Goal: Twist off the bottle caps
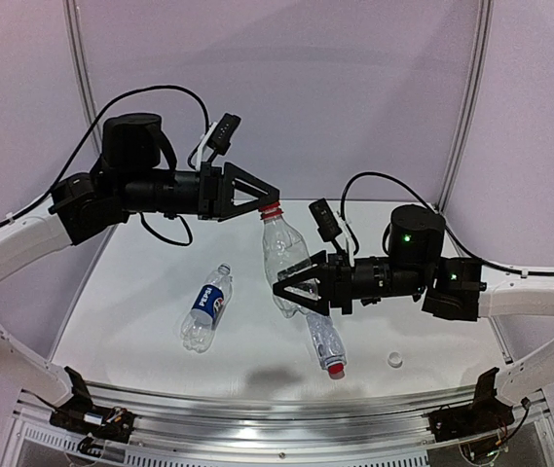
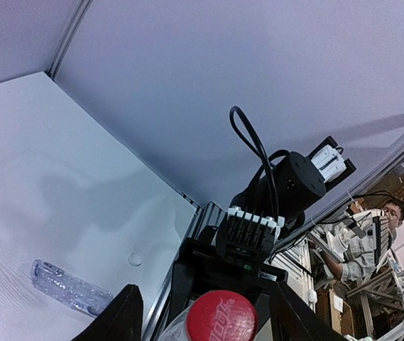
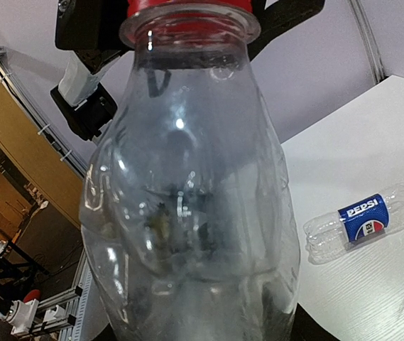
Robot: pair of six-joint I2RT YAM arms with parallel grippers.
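A: what can go wrong here? The right tool (image 1: 291,292) is clamped on the belly of the held bottle (image 1: 281,248), up in the air. The red cap (image 2: 221,316) sits between the fingers of the left tool (image 1: 269,202), which look spread, not pinching

B: thin plastic, so I'd guess it caves or spins inside the right tool once the left one twists, or the cap just slips. Right below the right tool, the white counter (image 1: 140,292) has a ribbed bottle (image 1: 325,342) and a loose cap (image 1: 394,359), with the Pepsi bottle (image 1: 206,306) beneath the left tool. Lilac walls (image 1: 306,97), and a person (image 2: 372,238) sits past the frame

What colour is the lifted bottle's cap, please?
The round plastic cap is red; left wrist view shows it best.
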